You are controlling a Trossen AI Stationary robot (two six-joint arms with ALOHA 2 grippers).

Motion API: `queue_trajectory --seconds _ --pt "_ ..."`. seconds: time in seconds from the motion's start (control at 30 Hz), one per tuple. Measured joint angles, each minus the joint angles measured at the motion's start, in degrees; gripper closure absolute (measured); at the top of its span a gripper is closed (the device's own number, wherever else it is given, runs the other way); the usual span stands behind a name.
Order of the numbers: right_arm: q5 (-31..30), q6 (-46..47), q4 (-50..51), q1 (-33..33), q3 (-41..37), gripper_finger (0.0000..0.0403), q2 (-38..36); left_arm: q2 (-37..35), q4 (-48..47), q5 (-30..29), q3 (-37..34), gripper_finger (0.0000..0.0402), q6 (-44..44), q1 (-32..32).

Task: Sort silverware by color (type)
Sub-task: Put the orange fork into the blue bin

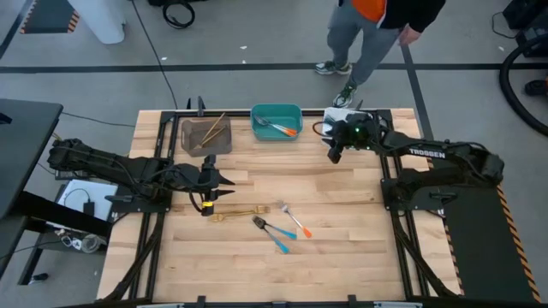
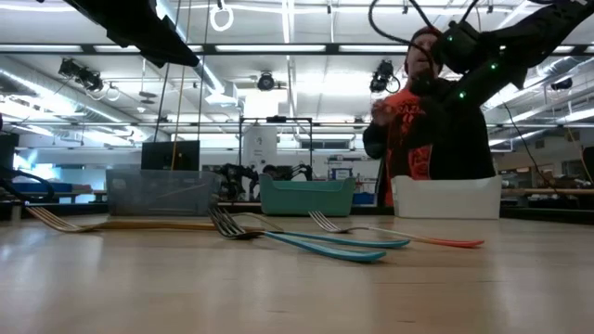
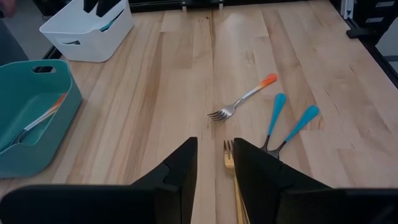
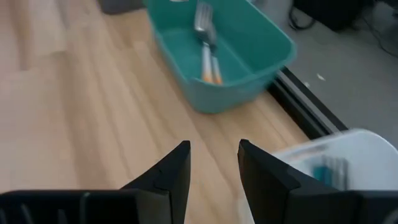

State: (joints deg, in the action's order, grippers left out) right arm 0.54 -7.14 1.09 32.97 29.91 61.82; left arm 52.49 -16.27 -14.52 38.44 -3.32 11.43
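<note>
On the table lie two gold forks point(image 1: 235, 214) point(image 3: 229, 160), an orange-handled fork point(image 1: 296, 222) point(image 3: 244, 98) and two blue-handled forks point(image 1: 272, 233) point(image 3: 287, 124), all flat on the wood. My left gripper point(image 1: 226, 181) point(image 3: 214, 146) is open and empty, raised above the table just on the far side of the gold forks. My right gripper point(image 1: 334, 156) point(image 4: 213, 149) is open and empty, hovering near the teal bin point(image 4: 224, 59) and the white bin point(image 4: 336, 168).
Along the far edge stand a grey bin point(image 1: 205, 135) with gold pieces, the teal bin point(image 1: 276, 122) with orange-handled pieces, and the white bin point(image 1: 341, 115) with something blue inside. A person point(image 1: 377, 26) stands beyond the far edge. Bare wood lies toward the near edge.
</note>
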Motion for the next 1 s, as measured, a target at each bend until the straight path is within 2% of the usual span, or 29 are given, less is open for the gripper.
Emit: queue_trajectory --seconds 0.37,1.0 --pt "-2.59 -0.33 -3.20 -8.11 0.00 0.0263 0.00 0.00 0.00 0.00 0.00 0.0290 0.09 -0.01" --pt "-5.30 2.55 -6.86 -15.36 0.00 0.0263 0.02 0.00 0.02 0.01 0.00 0.0290 -0.18 0.00"
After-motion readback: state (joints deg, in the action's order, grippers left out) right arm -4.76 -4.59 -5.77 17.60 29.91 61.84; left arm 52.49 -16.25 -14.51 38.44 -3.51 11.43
